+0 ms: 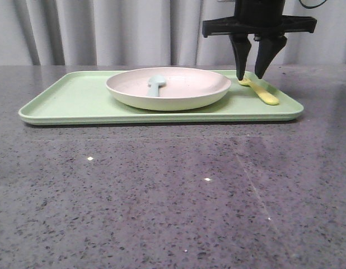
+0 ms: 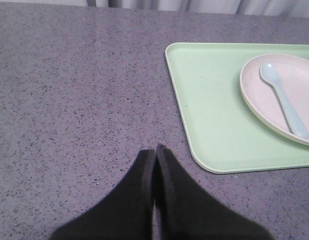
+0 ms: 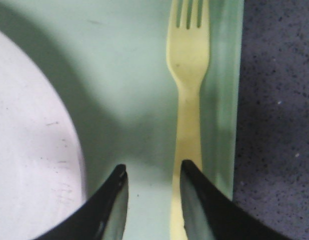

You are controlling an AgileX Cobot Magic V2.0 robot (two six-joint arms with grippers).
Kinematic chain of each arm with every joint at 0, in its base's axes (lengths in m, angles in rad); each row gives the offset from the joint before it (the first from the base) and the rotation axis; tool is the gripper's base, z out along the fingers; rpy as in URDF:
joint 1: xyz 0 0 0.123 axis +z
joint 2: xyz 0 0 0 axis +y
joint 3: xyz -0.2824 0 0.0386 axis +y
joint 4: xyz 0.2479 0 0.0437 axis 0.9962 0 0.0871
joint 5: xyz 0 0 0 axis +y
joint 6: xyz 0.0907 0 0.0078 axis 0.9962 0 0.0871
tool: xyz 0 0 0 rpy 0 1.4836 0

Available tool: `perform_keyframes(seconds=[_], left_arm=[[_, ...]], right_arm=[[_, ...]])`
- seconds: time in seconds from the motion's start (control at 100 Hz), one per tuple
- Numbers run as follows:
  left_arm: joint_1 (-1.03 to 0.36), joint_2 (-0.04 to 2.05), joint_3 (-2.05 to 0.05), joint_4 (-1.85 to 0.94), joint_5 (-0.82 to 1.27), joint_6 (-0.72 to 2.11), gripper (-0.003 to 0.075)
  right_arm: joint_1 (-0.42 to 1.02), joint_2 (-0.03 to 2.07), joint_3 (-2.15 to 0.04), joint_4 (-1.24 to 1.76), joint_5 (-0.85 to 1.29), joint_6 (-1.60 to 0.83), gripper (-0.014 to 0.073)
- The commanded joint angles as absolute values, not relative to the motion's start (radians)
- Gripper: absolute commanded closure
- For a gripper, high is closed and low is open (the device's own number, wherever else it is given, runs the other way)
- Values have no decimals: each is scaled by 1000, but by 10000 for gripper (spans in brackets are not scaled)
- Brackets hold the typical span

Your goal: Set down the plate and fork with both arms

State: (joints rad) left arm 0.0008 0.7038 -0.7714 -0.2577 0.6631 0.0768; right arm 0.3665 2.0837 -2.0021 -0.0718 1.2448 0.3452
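The pale pink plate sits on the light-green tray with a blue-grey spoon in it. The yellow fork lies flat on the tray's right end, beside the plate. My right gripper hangs open just above the fork's far end. In the right wrist view the fork lies along one finger, not between the jaws, and the gripper is empty. My left gripper is shut and empty over bare table, left of the tray; plate and spoon show there.
The grey speckled table stretches in front of the tray. A grey curtain hangs behind. The tray's right edge lies close to the fork.
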Motion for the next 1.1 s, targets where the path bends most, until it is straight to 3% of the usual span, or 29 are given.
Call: perform_keyframes(seconds=[0.0, 0.38, 1.09], left_arm=[[4, 699, -798, -276, 581, 72, 741], [4, 699, -798, -276, 580, 72, 741], [4, 699, -798, -276, 579, 73, 741]], right_arm=[[360, 2014, -2031, -82, 1345, 334, 316], [382, 1865, -1963, -83, 1322, 337, 316], [387, 1073, -1093, -119, 744, 369, 320]])
